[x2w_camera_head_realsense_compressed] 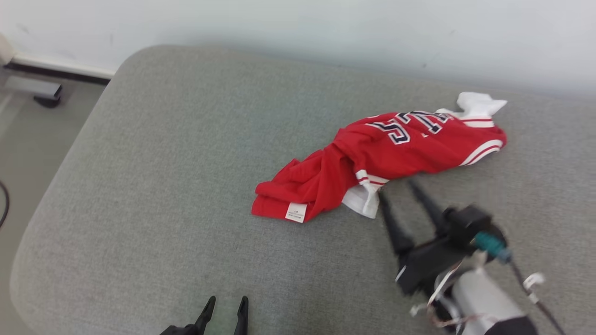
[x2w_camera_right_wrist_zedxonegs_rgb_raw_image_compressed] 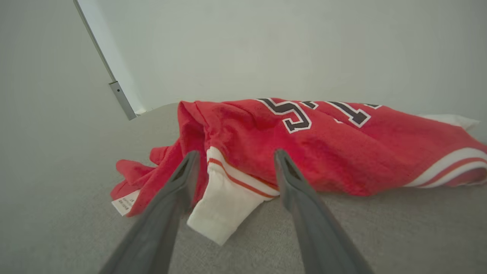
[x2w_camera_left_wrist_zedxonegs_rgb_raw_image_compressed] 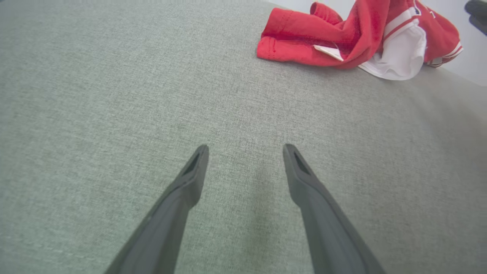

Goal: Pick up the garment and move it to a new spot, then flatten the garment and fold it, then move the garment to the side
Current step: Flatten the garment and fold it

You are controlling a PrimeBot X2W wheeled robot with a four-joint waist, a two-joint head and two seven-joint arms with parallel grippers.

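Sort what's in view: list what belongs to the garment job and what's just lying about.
Job: red jersey; right gripper, open; left gripper, open; grey cushion.
Lying about: black cable on floor; dark furniture foot by the wall.

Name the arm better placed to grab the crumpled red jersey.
Right: the right tool is at the white sleeve of the crumpled red jersey; the left tool is far off over grey cushion.
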